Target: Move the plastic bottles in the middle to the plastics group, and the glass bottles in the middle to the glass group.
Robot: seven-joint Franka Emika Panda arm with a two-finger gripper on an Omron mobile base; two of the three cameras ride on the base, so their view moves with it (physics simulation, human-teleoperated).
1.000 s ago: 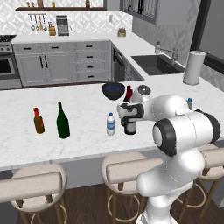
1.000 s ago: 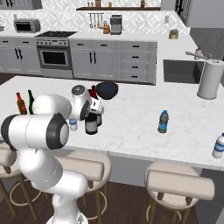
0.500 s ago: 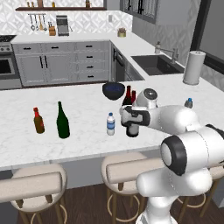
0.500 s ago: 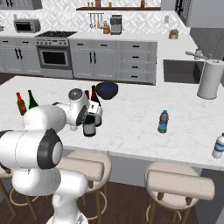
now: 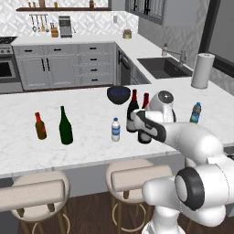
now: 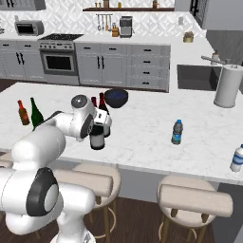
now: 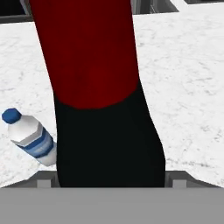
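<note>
Pincer [image 7: 109, 183] spread wide, straddling red-topped wine bottle's [image 7: 98, 87] body, contact unclear

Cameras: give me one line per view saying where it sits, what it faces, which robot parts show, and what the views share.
Left base view: behind the arm to its left, looking over the counter; the arm rises at lower right.
Right base view: behind to its right, same counter; the arm rises at lower left.
Hand view: on the hand, close against a wine bottle.
Shared: both base views show the amber bottle, green bottle and dark bowl; left base and hand views share the small water bottle.
</note>
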